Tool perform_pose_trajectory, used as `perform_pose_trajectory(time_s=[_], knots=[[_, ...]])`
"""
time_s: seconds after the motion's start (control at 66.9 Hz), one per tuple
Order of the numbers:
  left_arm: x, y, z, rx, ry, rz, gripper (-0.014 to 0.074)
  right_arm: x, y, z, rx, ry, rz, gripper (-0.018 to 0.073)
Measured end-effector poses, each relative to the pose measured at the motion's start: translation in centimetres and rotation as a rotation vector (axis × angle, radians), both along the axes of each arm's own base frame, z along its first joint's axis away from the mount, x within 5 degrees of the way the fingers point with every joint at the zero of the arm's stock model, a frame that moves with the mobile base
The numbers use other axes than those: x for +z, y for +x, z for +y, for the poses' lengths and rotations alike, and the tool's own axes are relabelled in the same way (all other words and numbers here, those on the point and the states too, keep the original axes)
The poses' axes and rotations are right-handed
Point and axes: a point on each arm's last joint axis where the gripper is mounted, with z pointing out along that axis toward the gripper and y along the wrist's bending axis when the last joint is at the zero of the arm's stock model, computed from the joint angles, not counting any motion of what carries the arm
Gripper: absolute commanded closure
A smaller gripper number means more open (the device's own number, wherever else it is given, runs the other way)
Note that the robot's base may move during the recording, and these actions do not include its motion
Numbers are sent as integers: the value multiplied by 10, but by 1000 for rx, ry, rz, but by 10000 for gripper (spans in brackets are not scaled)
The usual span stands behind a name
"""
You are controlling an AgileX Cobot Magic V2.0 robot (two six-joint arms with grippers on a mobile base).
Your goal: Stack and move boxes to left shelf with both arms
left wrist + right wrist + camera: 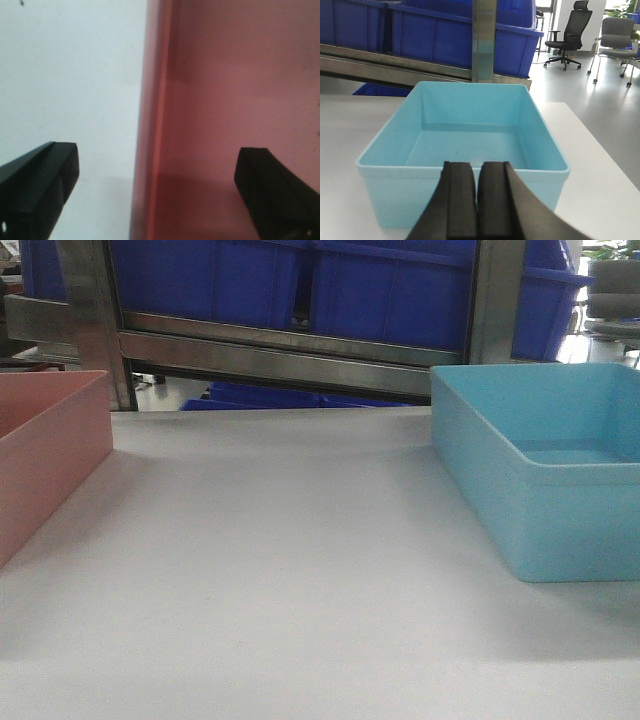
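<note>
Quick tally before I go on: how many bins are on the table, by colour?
Salmon pink bin: 1
Light blue bin: 1
Total on the table: 2
Dark blue crates on the rack behind are left out of this count.

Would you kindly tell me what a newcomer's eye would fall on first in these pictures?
Two bright boxes on the white table: the pink box at the left edge, the blue box at the right, with dark blue crates on the rack behind. In the wrist views, the left gripper is open astride the pink box's wall, and the right gripper is shut, just before the blue box's near wall.
</note>
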Motion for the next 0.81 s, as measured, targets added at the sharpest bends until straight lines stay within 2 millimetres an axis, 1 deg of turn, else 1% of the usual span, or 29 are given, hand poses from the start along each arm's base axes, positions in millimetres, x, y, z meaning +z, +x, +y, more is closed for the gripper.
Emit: perform_pose_trajectory(time_s=[0.03, 0.134, 0.209, 0.344, 0.418, 0.687, 0.777, 0.807], knots=[[-4, 1, 0, 0, -3, 7, 113, 0, 0, 0, 0, 0, 0, 507], [-8, 2, 1, 1, -6, 14, 236, 0, 0, 0, 0, 0, 0, 507], [-8, 2, 1, 1, -5, 12, 385, 0, 0, 0, 0, 0, 0, 507], [-8, 2, 1, 2, -4, 10, 615, 0, 0, 0, 0, 0, 0, 507], [-8, 2, 1, 3, -7, 8, 598, 0, 0, 0, 0, 0, 0, 507], [-7, 3, -1, 13, -31, 0, 599, 0, 0, 0, 0, 0, 0, 507], [0, 1, -3, 20, -52, -11, 599, 0, 0, 0, 0, 0, 0, 507], [5, 0, -4, 28, -59, -20, 599, 0, 0, 0, 0, 0, 0, 507]])
